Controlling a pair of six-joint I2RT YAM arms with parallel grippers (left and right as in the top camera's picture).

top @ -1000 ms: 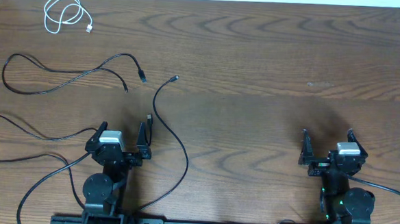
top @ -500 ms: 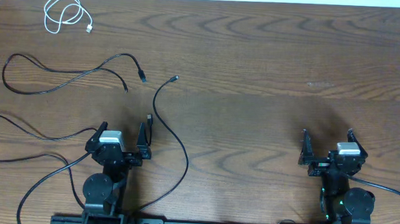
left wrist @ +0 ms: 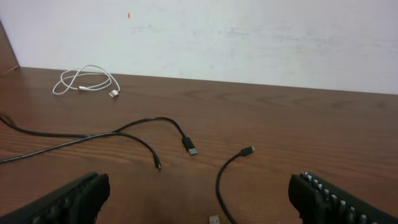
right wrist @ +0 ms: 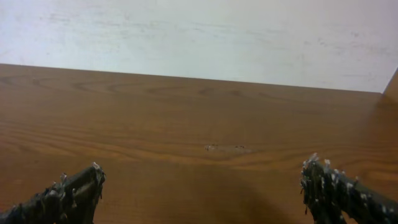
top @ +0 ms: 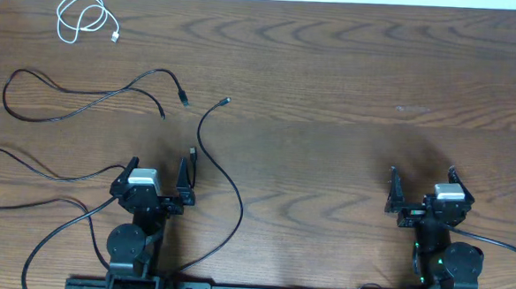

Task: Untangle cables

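Overhead: the thin white cable (top: pixel 83 18) lies in loose loops at the far left corner of the grained wooden table (top: pixel 350 78). It is well apart from the black cables (top: pixel 92 100), which sprawl in slack curves across the left half. The left gripper (top: pixel 158 179) and right gripper (top: pixel 424 190) sit near the front edge, jaws spread wide, with open wood between them.

Left wrist: the black cables (left wrist: pixel 149 121) run mostly crosswise, their plugs pointing different ways.

Right wrist: smooth wood reaches to a white wall (right wrist: pixel 199 31).

Black arms (top: pixel 134 235), pale grey wrist blocks (top: pixel 143 178) (ridged black gripper fingers (left wrist: pixel 68 199))
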